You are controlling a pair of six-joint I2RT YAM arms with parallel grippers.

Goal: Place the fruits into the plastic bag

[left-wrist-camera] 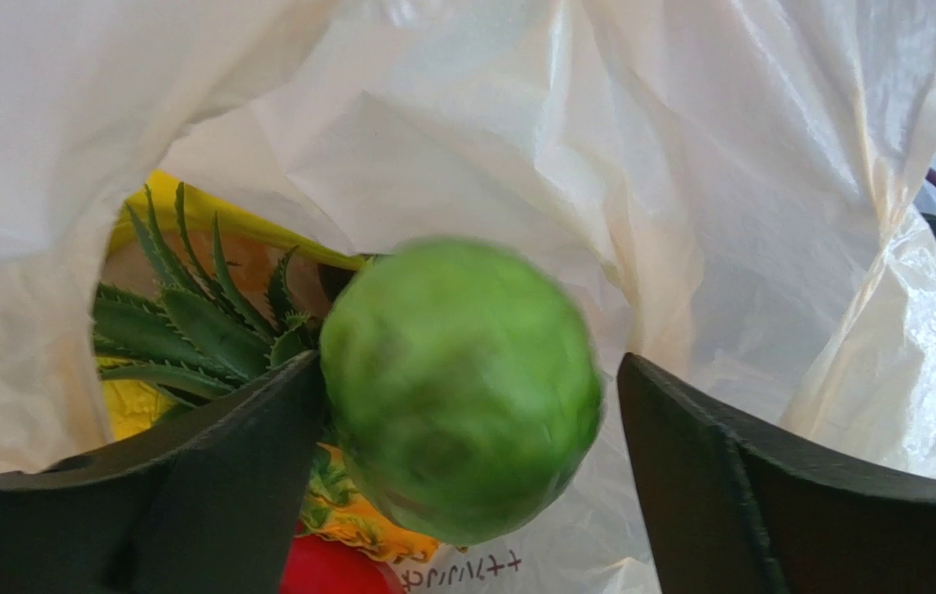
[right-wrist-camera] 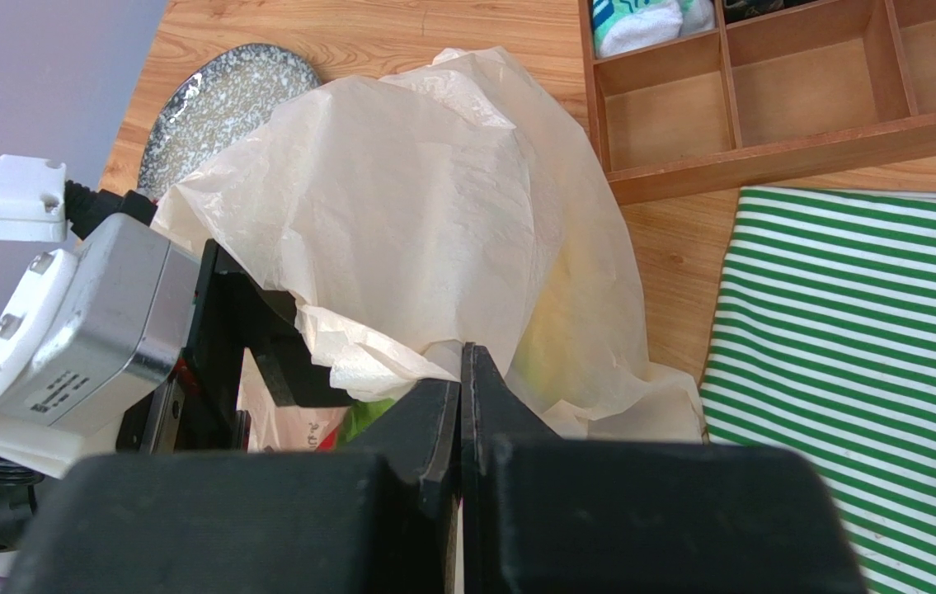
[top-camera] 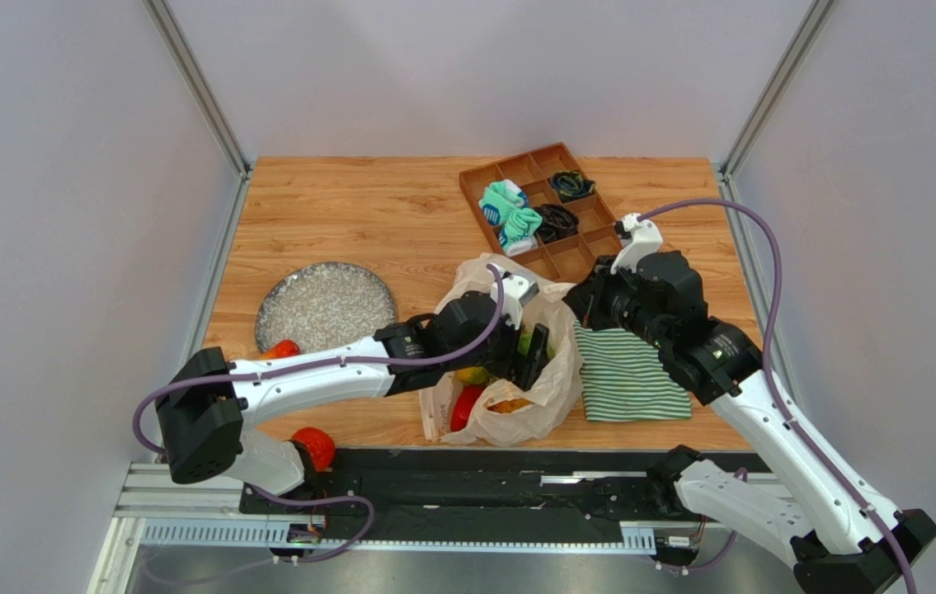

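Observation:
In the left wrist view a round green fruit (left-wrist-camera: 460, 384), blurred, sits between my left gripper's (left-wrist-camera: 470, 359) open fingers inside the plastic bag (left-wrist-camera: 634, 161). It lies against the left finger (left-wrist-camera: 188, 483) and a gap separates it from the right finger (left-wrist-camera: 745, 495). Below it are the pineapple's green crown (left-wrist-camera: 188, 322) and a red fruit (left-wrist-camera: 336, 572). From above, the left gripper (top-camera: 532, 353) reaches into the bag's (top-camera: 504, 402) mouth. My right gripper (right-wrist-camera: 463, 371) is shut on the bag's upper edge (right-wrist-camera: 435, 210), holding it up (top-camera: 580, 303).
Two red fruits (top-camera: 281, 350) (top-camera: 314, 446) lie by the left arm. A speckled plate (top-camera: 324, 306) is left of the bag. A wooden compartment tray (top-camera: 547, 210) with cloth bundles stands behind. A green-and-white striped cloth (top-camera: 628, 371) lies right of the bag.

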